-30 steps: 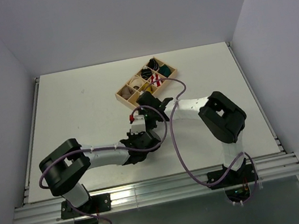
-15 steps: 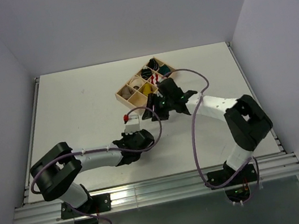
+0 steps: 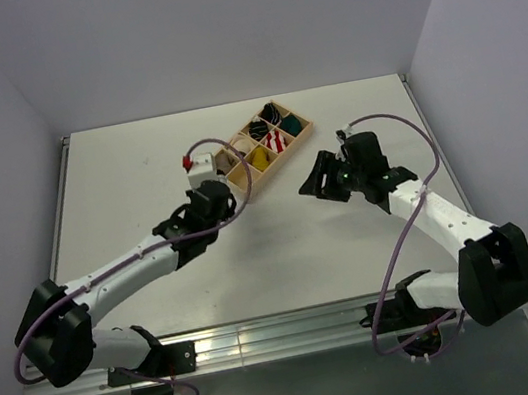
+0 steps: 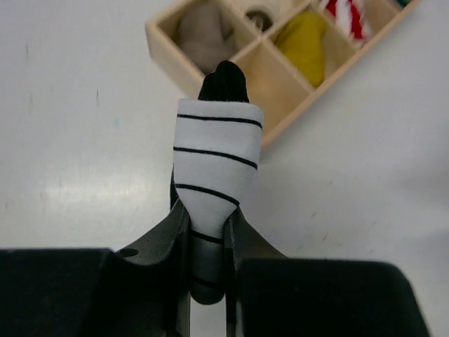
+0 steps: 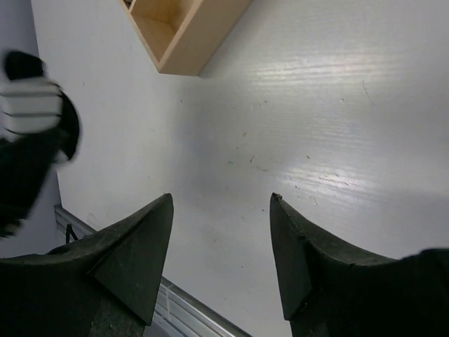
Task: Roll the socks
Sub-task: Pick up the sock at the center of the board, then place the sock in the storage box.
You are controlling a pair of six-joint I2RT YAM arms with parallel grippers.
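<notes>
Left wrist view shows the left gripper (image 4: 208,239) clenched on the striped sock (image 4: 214,161), which is rolled into a tight bundle with its black tip pointing ahead. The roll hangs above the table (image 4: 84,154), just short of the tray (image 4: 179,67). The yellow sock (image 4: 305,42) sits bundled in one tray cell; the cell beside it (image 4: 263,81) looks bare. The right gripper (image 5: 221,203) is released and holds nothing, well apart to the right over the tabletop.

The step in hand seems to be stowing the roll. To do it well, the left arm should carry the roll forward until it is squarely over the bare cell, lower it between the walls, and only then let go, so the wrap cannot spring loose or snag on the tray's edge.
</notes>
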